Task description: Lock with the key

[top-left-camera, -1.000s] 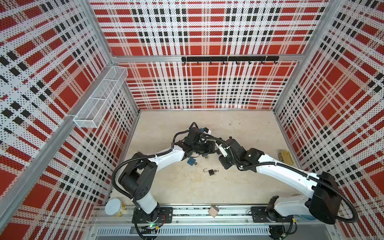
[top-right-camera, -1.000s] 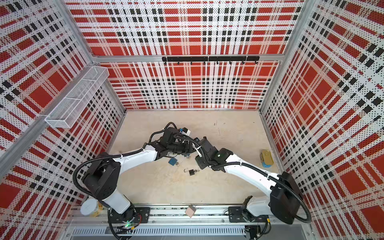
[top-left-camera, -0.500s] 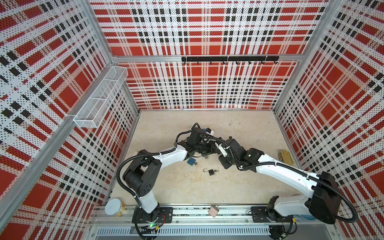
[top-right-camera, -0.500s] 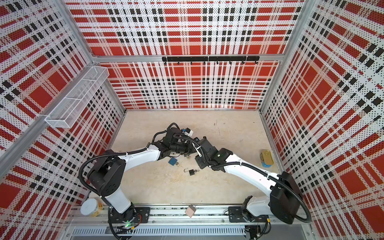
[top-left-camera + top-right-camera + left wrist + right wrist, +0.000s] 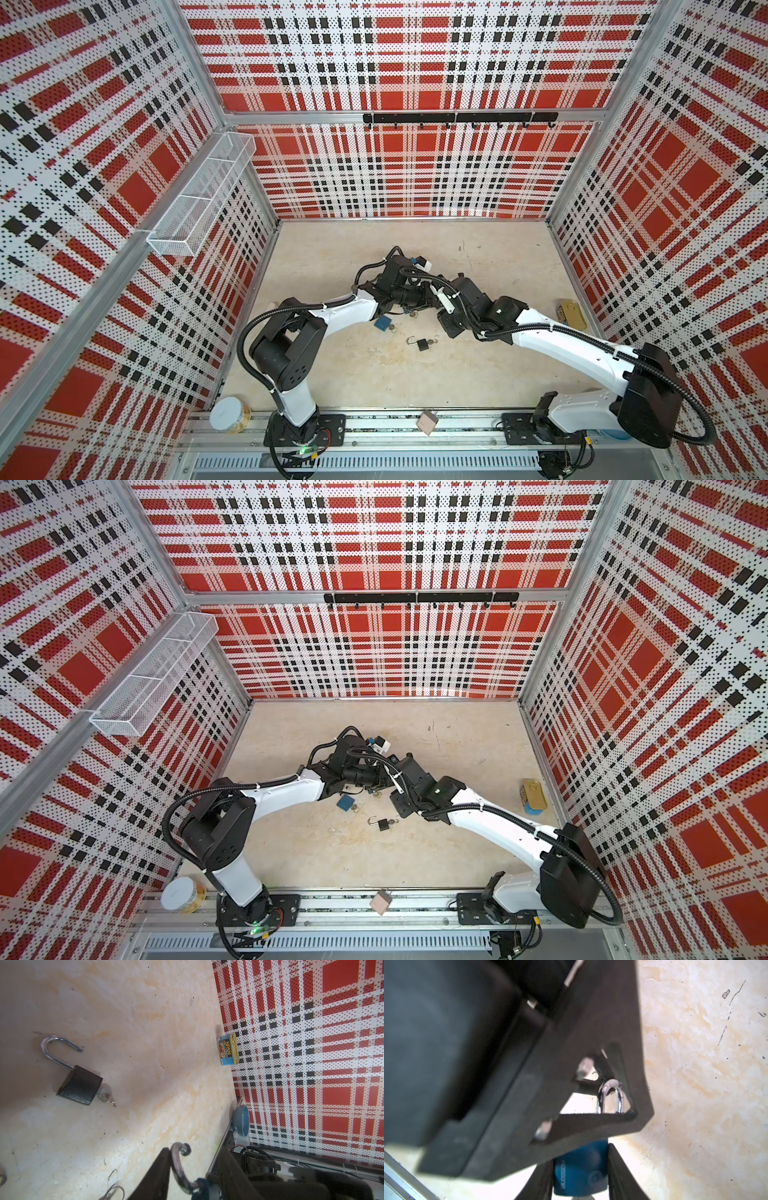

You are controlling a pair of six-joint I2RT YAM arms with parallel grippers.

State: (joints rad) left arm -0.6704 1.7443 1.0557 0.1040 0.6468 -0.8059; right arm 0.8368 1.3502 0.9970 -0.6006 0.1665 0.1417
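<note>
My right gripper (image 5: 580,1163) is shut on the body of a blue padlock (image 5: 581,1174), held off the table. Its silver shackle (image 5: 178,1167) stands swung open between the fingers of my left gripper (image 5: 194,1153), one finger (image 5: 162,1167) pressed against it. In both top views the two grippers (image 5: 419,299) (image 5: 440,305) meet mid-table and hide this lock. A black padlock (image 5: 80,1085) lies on the table, shackle open, with a key (image 5: 105,1095) in its base. A second blue padlock (image 5: 383,322) lies under my left arm.
A Spam tin (image 5: 227,1049) stands by the right wall, with a blue bowl (image 5: 241,1120) nearer the front rail. A white jar (image 5: 227,414) and a small block (image 5: 428,422) sit on the front rail. A wire basket (image 5: 199,199) hangs on the left wall.
My left gripper has shifted right toward the right gripper and its jaws have narrowed round the blue padlock's shackle. The right arm has stayed still.
</note>
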